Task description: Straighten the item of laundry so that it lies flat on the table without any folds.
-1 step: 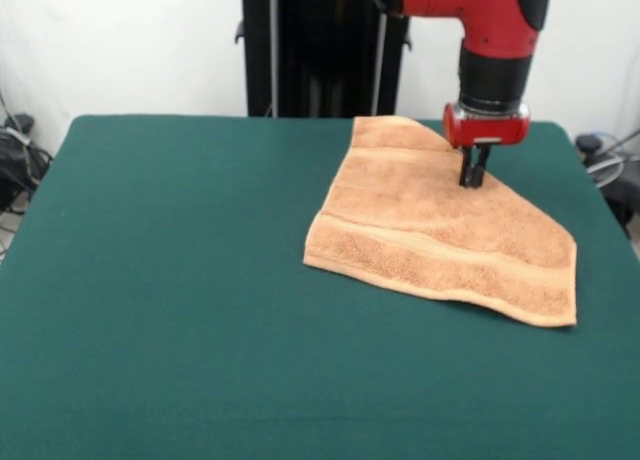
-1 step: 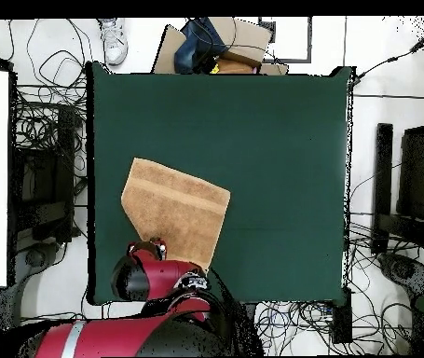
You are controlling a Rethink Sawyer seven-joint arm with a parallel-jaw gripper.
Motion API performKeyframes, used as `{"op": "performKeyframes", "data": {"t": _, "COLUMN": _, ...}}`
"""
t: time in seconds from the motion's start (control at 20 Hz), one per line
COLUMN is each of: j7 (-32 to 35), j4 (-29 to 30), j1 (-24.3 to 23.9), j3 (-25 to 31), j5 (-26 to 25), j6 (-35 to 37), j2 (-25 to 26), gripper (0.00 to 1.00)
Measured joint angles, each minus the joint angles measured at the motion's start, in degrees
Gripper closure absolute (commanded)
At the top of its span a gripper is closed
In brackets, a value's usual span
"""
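Terry-cloth towel (image 1: 440, 235) lay toward the table's (image 1: 170, 280) three o'clock side, one corner folded under. End effector (image 1: 473, 172), apparently pressed together, touched it; dragging could bunch it.

Orange-tan towel (image 1: 430, 235) on green table (image 1: 170, 280), one corner folded.

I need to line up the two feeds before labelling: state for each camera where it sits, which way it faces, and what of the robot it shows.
Front view: sits across the table, facing the robot; shows the red arm coming down, gripper on the towel.
Overhead view: sits above, looking straight down; shows the arm at the bottom, covering the towel's near edge.
Both share the towel, the table and the arm, turned half round between them.
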Motion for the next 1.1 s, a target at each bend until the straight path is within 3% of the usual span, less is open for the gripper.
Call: {"op": "performKeyframes", "data": {"t": 1.1, "j7": 0.00, "j4": 4.13, "j1": 0.39, "j3": 0.02, "j5": 2.77, "j6": -0.23, "j2": -2.54, "gripper": 1.00}}
